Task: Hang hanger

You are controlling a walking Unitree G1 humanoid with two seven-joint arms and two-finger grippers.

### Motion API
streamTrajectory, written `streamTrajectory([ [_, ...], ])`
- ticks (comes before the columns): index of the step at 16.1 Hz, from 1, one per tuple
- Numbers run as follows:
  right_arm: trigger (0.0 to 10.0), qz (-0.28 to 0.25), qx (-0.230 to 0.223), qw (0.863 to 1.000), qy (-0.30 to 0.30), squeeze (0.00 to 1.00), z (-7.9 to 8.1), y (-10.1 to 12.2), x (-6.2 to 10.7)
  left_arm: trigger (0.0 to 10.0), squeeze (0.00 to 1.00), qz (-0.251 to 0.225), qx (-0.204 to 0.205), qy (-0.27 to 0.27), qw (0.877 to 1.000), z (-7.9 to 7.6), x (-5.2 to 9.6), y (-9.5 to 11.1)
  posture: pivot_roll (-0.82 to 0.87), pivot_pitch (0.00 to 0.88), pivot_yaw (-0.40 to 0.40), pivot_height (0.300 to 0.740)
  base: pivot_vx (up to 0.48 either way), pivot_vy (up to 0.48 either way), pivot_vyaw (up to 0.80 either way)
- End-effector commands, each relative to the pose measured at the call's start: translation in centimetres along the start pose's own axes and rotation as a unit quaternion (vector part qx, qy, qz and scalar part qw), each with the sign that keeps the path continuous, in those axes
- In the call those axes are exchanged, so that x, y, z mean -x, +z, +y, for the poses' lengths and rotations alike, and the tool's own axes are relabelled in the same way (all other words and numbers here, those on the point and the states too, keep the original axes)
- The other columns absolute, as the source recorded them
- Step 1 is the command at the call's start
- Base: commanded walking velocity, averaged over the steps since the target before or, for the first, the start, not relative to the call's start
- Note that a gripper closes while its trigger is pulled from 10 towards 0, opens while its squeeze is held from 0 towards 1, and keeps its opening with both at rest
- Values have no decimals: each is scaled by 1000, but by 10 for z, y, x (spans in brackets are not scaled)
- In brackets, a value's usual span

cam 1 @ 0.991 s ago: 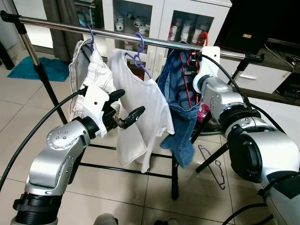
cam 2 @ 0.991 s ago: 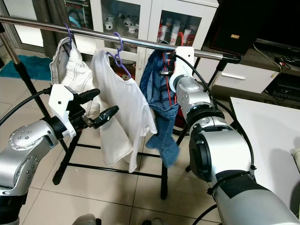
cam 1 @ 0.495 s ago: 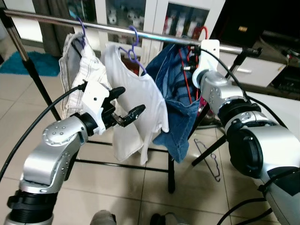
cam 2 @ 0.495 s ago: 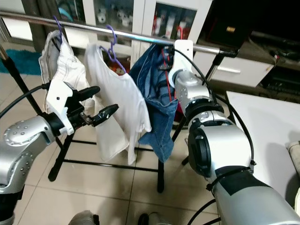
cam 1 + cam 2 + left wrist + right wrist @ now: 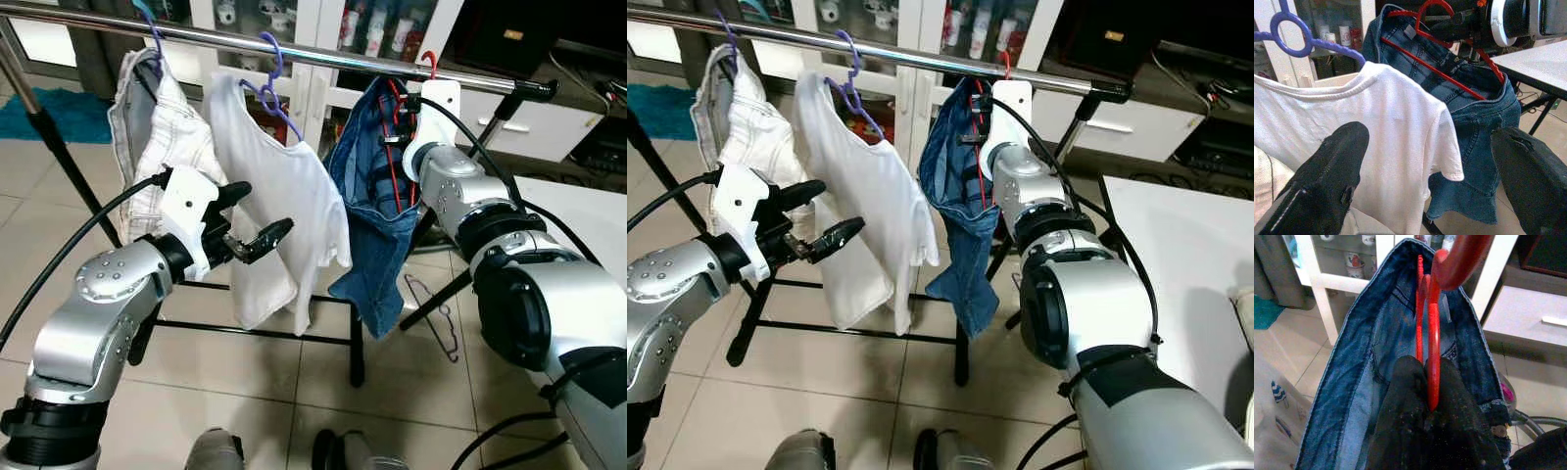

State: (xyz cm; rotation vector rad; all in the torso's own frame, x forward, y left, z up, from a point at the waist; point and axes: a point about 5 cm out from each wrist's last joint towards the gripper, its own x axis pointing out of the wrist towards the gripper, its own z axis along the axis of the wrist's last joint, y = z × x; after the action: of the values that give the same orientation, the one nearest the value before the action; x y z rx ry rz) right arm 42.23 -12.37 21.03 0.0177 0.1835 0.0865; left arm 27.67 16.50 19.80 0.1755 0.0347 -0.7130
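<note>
One rail (image 5: 245, 44) carries two garments on two purple hangers (image 5: 277, 93); the right gripper holds up the denim on a red hanger (image 5: 392, 147); one bare hanger (image 5: 431, 315) lies on the floor (image 5: 255, 382).

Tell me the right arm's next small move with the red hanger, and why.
Probably keep the right gripper shut and bring the hook up and over the rail. The red hanger, pinched between its fingers and carrying the denim, does not yet have its hook over the rail. The left gripper is open by the white shirt.
</note>
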Motion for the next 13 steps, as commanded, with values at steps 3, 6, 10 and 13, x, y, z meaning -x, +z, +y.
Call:
streamTrajectory([
  [3, 10000, -4, 38, 999, 22, 0, 2, 22, 0, 10000, 498, 3, 0, -4, 1000, -6, 6, 0, 108, 167, -158, 740, 0, 0, 0],
  [6, 10000, 17, 54, 998, 35, 0, 9, 22, 0, 10000, 490, 6, 3, -6, 1000, -7, 7, 0, 104, 168, -168, 740, 0, 0, 0],
  [10, 10000, 45, 68, 996, 47, 0, 20, 16, 0, 10000, 494, -2, 11, -7, 1000, -9, -1, 8, 108, 169, -174, 740, 0, 0, 0],
  [13, 10000, 56, 67, 995, 49, 0, 25, 9, 0, 10000, 494, 15, 14, -1, 1000, -12, -5, 3, 110, 170, -176, 740, 0, 0, 0],
])
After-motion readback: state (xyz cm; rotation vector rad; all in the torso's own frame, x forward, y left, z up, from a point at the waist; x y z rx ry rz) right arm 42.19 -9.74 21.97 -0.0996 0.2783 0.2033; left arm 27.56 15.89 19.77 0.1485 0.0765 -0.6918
